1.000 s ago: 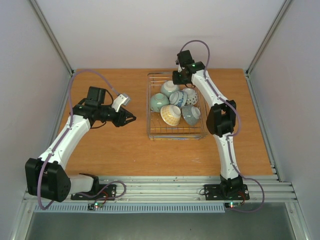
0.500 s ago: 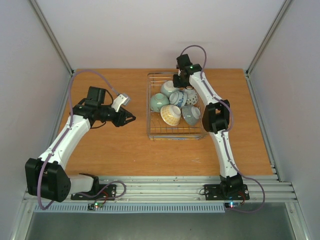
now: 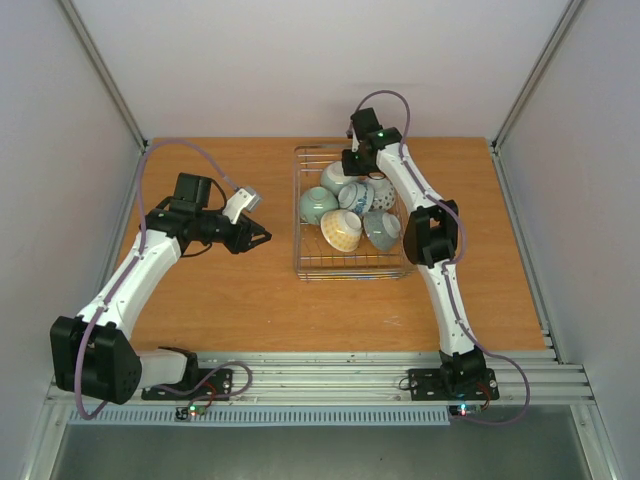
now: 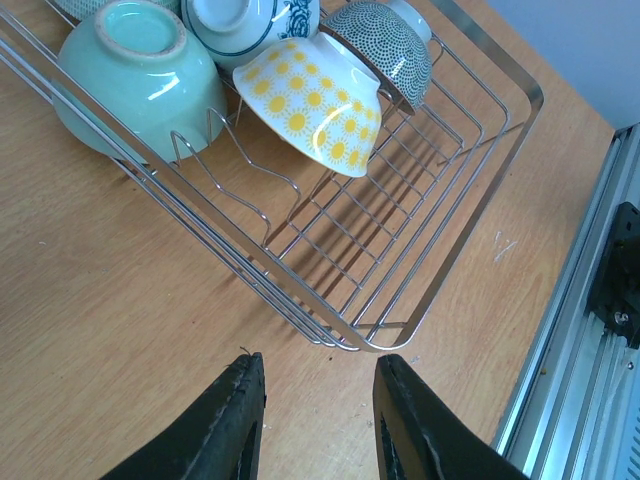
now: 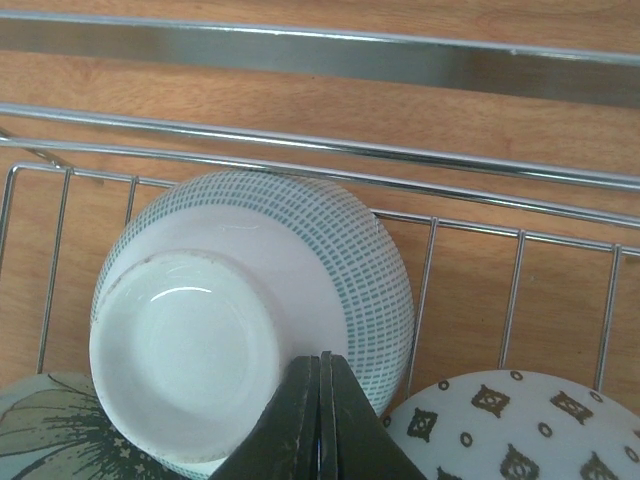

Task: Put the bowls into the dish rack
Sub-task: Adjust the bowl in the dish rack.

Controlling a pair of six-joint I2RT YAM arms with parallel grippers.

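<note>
The dish rack (image 3: 350,274) stands right of the table's middle with several bowls in it, tipped on their sides or upside down. Among them are a celadon bowl (image 3: 317,205), a yellow-patterned bowl (image 3: 341,230) and a grey dotted bowl (image 3: 381,230). My right gripper (image 3: 352,168) hangs over the rack's back end. It (image 5: 322,356) is shut with nothing in it, its tip over the side of an overturned white bowl with teal dashes (image 5: 190,340). My left gripper (image 3: 262,238) is open and empty above bare table left of the rack, just short of its corner (image 4: 369,346).
A white bowl with brown motifs (image 5: 520,430) and a flowered bowl (image 5: 40,430) lie beside the dashed one. Bare wood lies left of and in front of the rack. Enclosure walls bound the table, and a metal rail (image 3: 400,365) runs along its near edge.
My right gripper has moved down and slightly left, over the rear bowl. The left arm has stayed still.
</note>
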